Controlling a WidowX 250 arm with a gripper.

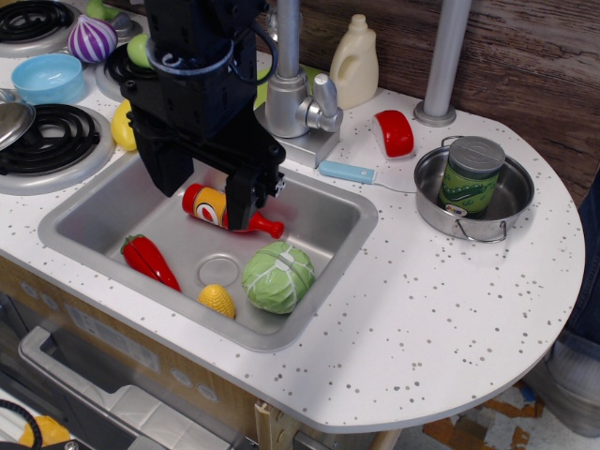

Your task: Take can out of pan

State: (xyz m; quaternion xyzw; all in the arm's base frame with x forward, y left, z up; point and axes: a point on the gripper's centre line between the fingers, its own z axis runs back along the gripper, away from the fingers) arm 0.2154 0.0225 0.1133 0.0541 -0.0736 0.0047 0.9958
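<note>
Gripper (208,187) hangs over sink (84,211) w/ fingers apart, nothing btwn them, red bottle (211,206) just below. Can (471,174) stands upright inside pan (473,197), well apart at gripper's 3 o'clock, on the counter (422,309).

Green can (472,174) upright, inside steel pan (430,201)

No readable text anywhere.
The can (471,175) label shows only light green shapes; the red bottle (225,209) bears a white mark, too blurred to read.
</note>
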